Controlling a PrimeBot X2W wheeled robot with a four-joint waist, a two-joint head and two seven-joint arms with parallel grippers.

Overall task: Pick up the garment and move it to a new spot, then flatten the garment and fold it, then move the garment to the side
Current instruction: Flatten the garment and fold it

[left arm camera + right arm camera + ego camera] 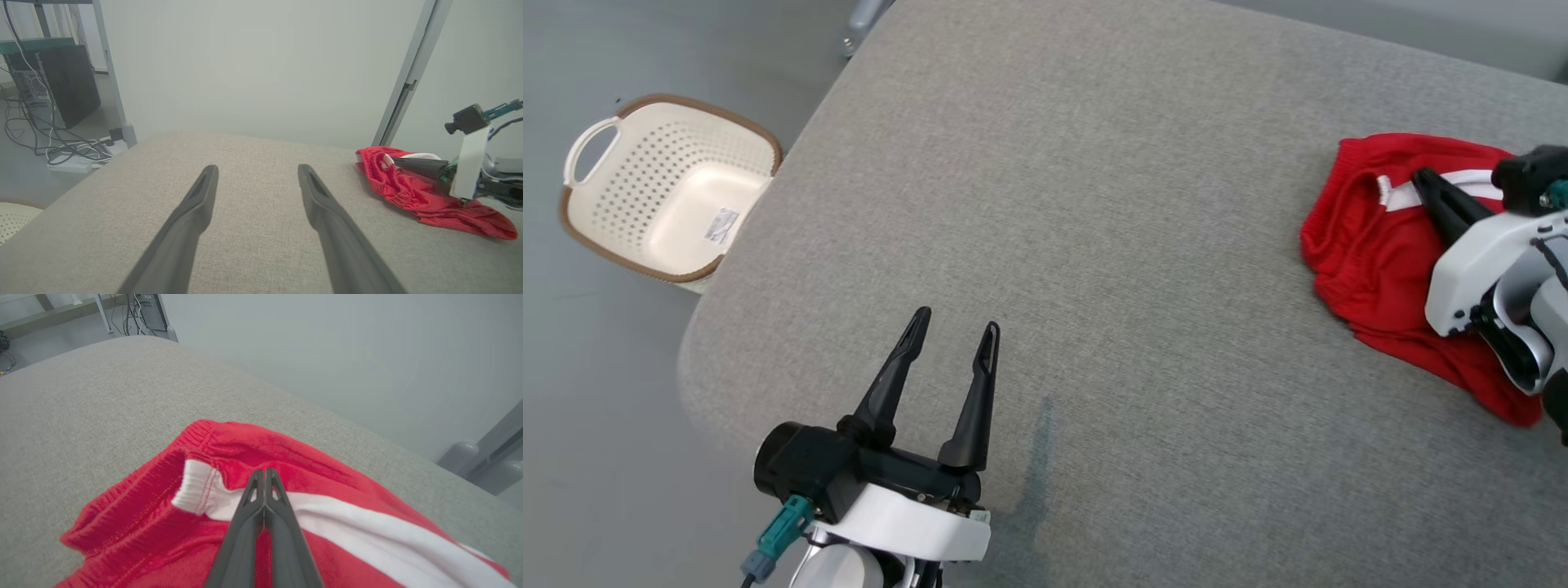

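The garment [1372, 245] is a pair of red shorts with a white side stripe, lying crumpled on the grey padded surface [1094, 204] at the right of the head view. My right gripper [1421, 175] is shut, with its fingertips over the white stripe near the waistband. In the right wrist view its fingers [264, 471] are pressed together above the garment [229, 449], with no fabric visible between them. My left gripper [956, 320] hovers open over the near-left part of the surface, far from the shorts. The left wrist view shows the garment [408, 192] and the right gripper [394, 160] at the right.
A cream perforated basket [670, 188] with a brown rim stands on the floor off the surface's left edge. A computer tower [69, 81] and cables lie on the floor beyond the far edge, and a grey metal post [408, 77] rises behind the shorts.
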